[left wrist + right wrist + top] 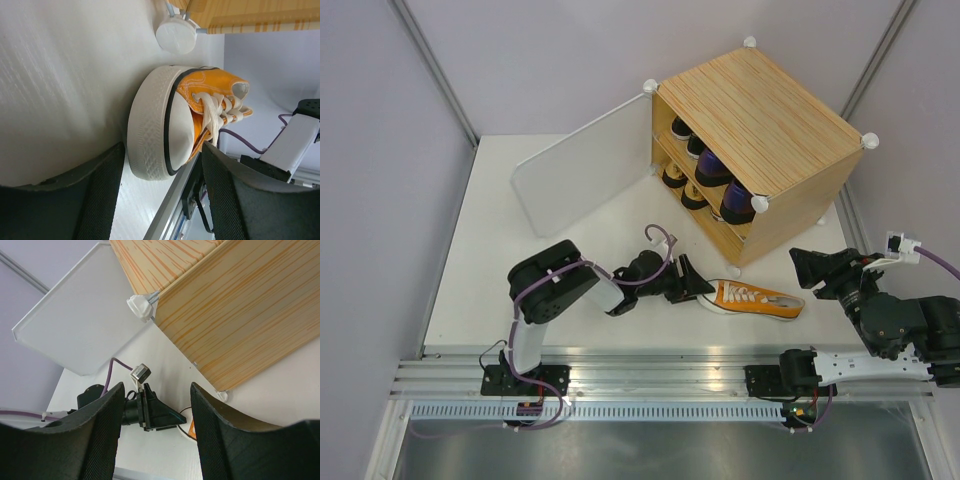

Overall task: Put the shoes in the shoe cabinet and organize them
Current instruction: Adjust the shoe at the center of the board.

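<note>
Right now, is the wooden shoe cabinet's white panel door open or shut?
Open: the white panel door stands swung out to the left, and the wooden cabinet shows shoes on both shelves.

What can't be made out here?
- Top view: the top of the shoe cabinet hides most of the shelved shoes; pairs can't be counted.
- Left wrist view: whether the left gripper touches the orange sneaker is unclear.
- Right wrist view: the right gripper blocks nearly all of the sneaker.

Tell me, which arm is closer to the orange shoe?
Left. The left end effector straddles the orange sneaker at its toe; the right end effector hangs apart beyond its heel.
</note>
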`<state>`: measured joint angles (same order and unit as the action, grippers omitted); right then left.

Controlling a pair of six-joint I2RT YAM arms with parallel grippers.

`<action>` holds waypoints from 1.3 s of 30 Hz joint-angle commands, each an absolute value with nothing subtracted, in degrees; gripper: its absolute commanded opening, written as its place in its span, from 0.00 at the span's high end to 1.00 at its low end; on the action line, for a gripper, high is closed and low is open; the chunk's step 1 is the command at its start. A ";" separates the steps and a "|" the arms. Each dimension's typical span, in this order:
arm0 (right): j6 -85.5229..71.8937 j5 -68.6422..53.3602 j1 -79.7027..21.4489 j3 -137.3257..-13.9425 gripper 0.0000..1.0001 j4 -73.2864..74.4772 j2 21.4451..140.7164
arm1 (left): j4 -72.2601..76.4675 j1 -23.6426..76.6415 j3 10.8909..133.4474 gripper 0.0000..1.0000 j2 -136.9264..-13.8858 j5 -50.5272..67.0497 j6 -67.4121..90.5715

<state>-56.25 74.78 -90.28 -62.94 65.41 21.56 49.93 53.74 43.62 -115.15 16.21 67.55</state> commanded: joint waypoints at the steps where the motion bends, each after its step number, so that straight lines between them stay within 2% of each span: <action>1: -57.48 74.88 -90.88 -63.46 0.41 66.36 21.80 | 47.46 54.49 40.17 0.31 -115.49 17.67 68.11; 3: -57.66 74.97 -90.88 -63.46 0.41 66.27 21.88 | 47.46 54.58 40.17 0.31 -115.49 17.84 68.12; 6: -57.66 75.06 -90.88 -63.63 0.41 66.36 21.97 | 48.25 54.58 40.69 0.38 -115.75 17.40 67.85; 9: -57.66 74.62 -90.88 -63.81 0.41 66.36 21.89 | 48.34 54.14 41.92 0.51 -116.28 17.66 67.41; 10: -57.57 74.53 -90.88 -63.90 0.41 66.44 21.88 | 48.69 53.88 42.27 0.59 -116.37 17.84 67.24; 13: -57.66 74.36 -90.88 -63.81 0.41 66.45 21.71 | 53.23 52.12 40.88 0.74 -116.11 19.86 67.59; 16: -57.74 74.71 -90.88 -63.81 0.41 66.53 21.62 | 55.37 49.14 37.46 0.83 -113.30 22.67 66.63; 19: -57.57 75.32 -90.88 -63.89 0.41 66.45 22.32 | 51.00 45.80 35.25 0.88 -107.52 25.31 61.82; 24: -56.95 75.23 -90.88 -64.77 0.41 66.18 23.82 | 28.33 40.70 38.92 0.89 -98.80 30.14 47.57; 27: -56.60 75.23 -90.88 -64.69 0.41 65.83 23.64 | 14.74 38.33 44.80 0.86 -94.67 31.03 36.68; 30: -56.08 75.06 -90.79 -64.51 0.41 65.04 23.38 | 5.13 36.48 50.94 0.85 -93.16 32.51 26.66; 31: -55.64 74.97 -90.88 -64.42 0.41 64.95 23.47 | -3.34 36.30 52.98 0.86 -93.51 32.35 21.41; 34: -55.02 74.79 -90.88 -64.69 0.41 64.86 23.20 | -13.32 36.04 58.70 0.89 -94.39 29.63 12.95; 36: -54.76 74.79 -90.88 -64.60 0.41 64.86 22.85 | -15.98 34.90 60.81 0.94 -94.31 27.86 10.21; 39: -54.49 74.62 -90.88 -64.42 0.41 64.78 22.24 | -19.77 31.56 62.66 0.97 -94.13 27.60 7.74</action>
